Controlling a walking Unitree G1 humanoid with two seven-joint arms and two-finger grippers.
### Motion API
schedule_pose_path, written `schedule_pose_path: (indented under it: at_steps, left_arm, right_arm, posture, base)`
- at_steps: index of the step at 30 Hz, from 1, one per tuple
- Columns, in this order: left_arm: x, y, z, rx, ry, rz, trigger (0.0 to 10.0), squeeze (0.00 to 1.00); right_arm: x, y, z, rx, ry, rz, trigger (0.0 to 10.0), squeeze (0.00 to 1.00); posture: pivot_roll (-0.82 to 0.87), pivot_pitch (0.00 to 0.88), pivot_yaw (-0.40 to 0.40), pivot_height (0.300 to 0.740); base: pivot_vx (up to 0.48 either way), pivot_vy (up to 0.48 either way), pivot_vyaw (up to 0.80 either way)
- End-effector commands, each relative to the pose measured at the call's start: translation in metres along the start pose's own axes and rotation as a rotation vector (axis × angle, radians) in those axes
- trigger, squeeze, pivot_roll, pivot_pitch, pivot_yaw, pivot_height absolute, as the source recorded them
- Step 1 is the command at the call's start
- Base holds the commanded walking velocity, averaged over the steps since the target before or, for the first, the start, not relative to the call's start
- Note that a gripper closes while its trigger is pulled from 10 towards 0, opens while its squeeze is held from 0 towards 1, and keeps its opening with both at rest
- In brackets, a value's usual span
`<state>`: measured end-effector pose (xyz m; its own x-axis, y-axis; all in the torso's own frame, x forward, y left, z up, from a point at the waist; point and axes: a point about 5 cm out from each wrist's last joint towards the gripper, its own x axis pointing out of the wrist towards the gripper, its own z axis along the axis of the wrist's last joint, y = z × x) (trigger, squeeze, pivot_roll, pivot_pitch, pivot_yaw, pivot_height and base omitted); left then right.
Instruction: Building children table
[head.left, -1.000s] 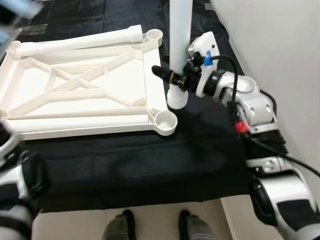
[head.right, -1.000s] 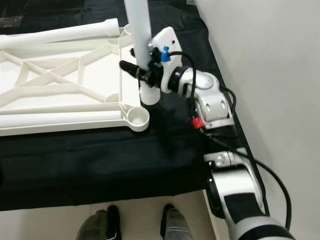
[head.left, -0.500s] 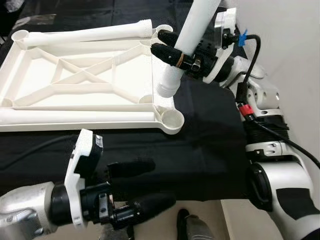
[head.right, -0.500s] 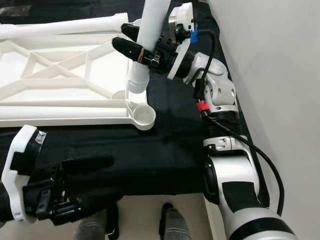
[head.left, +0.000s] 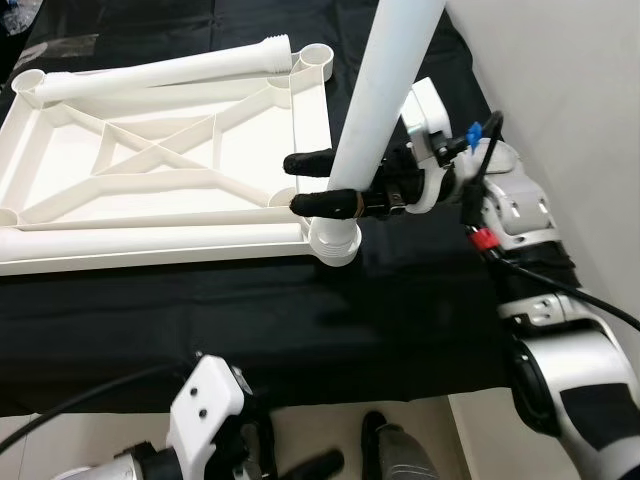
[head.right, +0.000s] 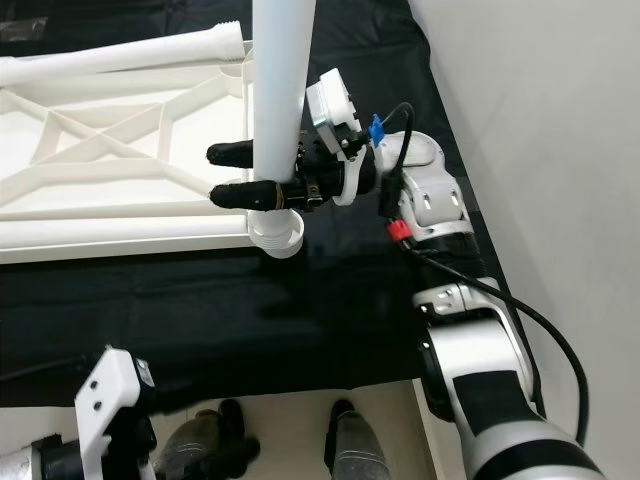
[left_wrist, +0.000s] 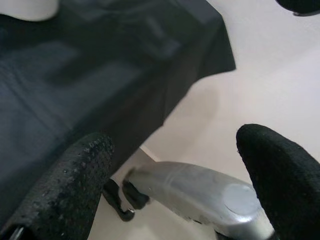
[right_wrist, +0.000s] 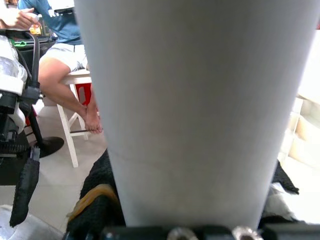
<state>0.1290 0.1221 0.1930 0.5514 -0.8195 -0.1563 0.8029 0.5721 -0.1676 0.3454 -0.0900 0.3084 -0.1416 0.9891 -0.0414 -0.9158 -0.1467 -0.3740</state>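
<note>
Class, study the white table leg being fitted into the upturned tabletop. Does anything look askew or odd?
No. The table leg held by the right tool stands roughly upright over the tabletop's near corner socket. Another leg lies loose along the far edge.

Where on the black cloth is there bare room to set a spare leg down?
The bare strip of black cloth between the tabletop and the near edge. It's crowded at the near right corner, where the right gripper holds a leg in the socket.

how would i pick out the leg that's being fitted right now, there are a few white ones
Find the white ribbed tabletop lying upside down on the black cloth. At its near right corner a table leg stands upright, gripped near its base by the right tool. The other legs lie flat along the frame's edges.
</note>
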Motion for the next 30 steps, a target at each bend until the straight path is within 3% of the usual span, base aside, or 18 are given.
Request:
schedule_pose_path:
  at_steps: [1, 7, 19, 30]
  left_arm:
    - [-0.001, 0.002, 0.003, -0.002, -0.030, 0.053, 10.0, 0.00]
    - [-0.001, 0.001, 0.001, 0.071, -0.092, 0.130, 10.0, 0.00]
    - [0.000, -0.003, -0.002, 0.087, -0.102, 0.129, 10.0, 0.00]
    - [0.002, -0.005, -0.006, 0.118, -0.121, 0.131, 10.0, 0.00]
  right_arm:
    - [0.004, -0.001, 0.001, -0.026, 0.016, 0.039, 10.0, 0.00]
    - [0.004, 0.000, -0.001, -0.017, 0.056, 0.103, 10.0, 0.00]
    - [-0.004, 0.001, -0.004, -0.001, 0.110, 0.119, 10.0, 0.00]
    - [0.010, 0.008, -0.017, 0.057, 0.127, 0.196, 10.0, 0.00]
  posture:
    - [0.10, 0.393, 0.042, 0.740]
    - [0.10, 0.402, 0.039, 0.740]
    - [0.10, 0.408, 0.036, 0.740]
    - [0.10, 0.418, 0.036, 0.740]
  base:
    - [0.000, 0.000, 0.00]
    - [0.000, 0.000, 0.00]
    - [0.000, 0.000, 0.00]
    - [0.000, 0.000, 0.00]
